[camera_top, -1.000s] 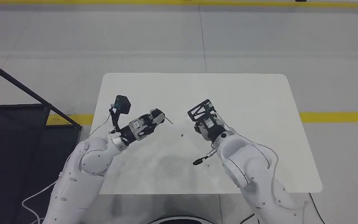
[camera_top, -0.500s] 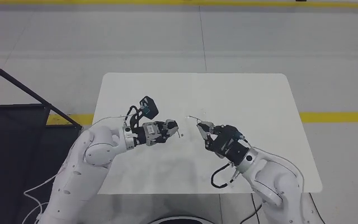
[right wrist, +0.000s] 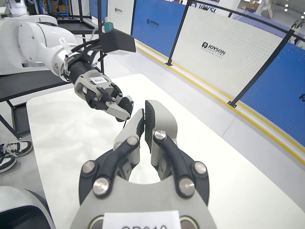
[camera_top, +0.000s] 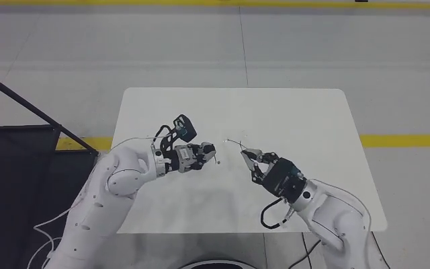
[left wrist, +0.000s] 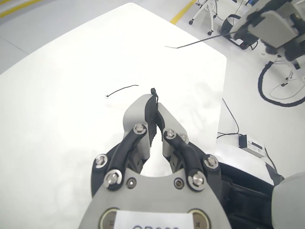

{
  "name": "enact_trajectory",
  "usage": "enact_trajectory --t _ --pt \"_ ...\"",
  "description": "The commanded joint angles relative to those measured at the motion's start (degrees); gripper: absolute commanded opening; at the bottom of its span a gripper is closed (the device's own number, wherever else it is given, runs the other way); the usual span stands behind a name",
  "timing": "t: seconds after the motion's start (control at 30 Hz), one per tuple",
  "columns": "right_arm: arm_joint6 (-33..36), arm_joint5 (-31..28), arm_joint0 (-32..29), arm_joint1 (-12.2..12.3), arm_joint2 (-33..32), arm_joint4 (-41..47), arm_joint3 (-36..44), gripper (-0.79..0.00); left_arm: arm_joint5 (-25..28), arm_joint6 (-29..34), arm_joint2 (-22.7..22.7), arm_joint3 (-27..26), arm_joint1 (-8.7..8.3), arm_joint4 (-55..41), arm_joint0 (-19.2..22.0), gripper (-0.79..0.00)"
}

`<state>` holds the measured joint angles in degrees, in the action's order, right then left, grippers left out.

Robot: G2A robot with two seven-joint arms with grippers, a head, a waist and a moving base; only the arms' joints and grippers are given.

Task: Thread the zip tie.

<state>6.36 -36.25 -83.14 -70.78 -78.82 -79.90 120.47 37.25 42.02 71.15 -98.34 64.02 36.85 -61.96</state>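
Observation:
My left gripper (left wrist: 155,101) is shut on the head end of a thin black zip tie (left wrist: 154,91), which pokes out past the fingertips. A strand hangs below this gripper (right wrist: 125,111) in the right wrist view. My right gripper (right wrist: 144,111) is shut on the tie's tail. The tail (left wrist: 190,43) sticks out from that gripper (left wrist: 234,33) with its free tip aimed toward the left gripper, a short gap away. In the top view both grippers, left (camera_top: 210,153) and right (camera_top: 247,155), face each other above the middle of the white table (camera_top: 309,121).
A short thin black strand (left wrist: 121,89) lies on the table just beyond the left gripper. The table's far edge and right corner (left wrist: 224,58) are well away. Open tabletop lies all around both arms.
Over the last second both arms swung inward until the grippers faced each other, and the right one now presents the tail. In the last half second they shifted only slightly.

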Motion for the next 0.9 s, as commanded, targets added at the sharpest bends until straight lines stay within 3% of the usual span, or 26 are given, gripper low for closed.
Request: enact_trajectory --t 0.0,0.3,0.87 --pt "-3.9 -3.2 -0.8 0.3 -1.0 -0.2 -0.3 -0.785 0.4 0.8 -0.9 0.8 0.04 -0.2 1.5 -0.785" --pt "-12.2 -15.3 2.9 1.4 -1.5 -1.9 -5.2 -0.785 4.6 5.9 -5.9 5.7 0.34 -5.7 8.4 -0.785" --pt "-12.2 -12.8 3.2 1.7 0.5 -3.7 -4.8 -0.785 3.8 5.3 -8.0 6.3 0.24 -5.0 9.5 -0.785"
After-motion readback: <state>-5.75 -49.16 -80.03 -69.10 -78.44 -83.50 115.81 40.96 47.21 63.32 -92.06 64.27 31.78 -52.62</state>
